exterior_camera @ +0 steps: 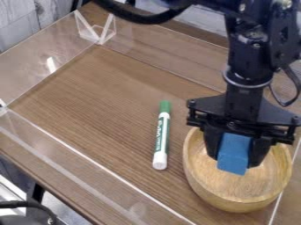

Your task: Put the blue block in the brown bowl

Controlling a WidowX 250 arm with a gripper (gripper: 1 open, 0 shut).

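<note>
Wood table (94, 97) w/ clear plastic walls fills the camera view. Big black arm comes down from 12 o'clock. Its claw (238, 151) points straight down & pinches the blue block (235, 155) tight. Block hangs inside the brown bowl (209, 187) at 5 o'clock, can't tell if it touches the bottom. Green-white pen (160, 134) lies at the bowl's 9 o'clock, near its rim.

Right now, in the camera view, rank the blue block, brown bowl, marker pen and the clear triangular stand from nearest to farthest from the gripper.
1. Blue block: held in the gripper.
2. Brown bowl: directly beneath.
3. Marker pen: on the table, left of the bowl.
4. Clear triangular stand: far upper-left corner.
</note>
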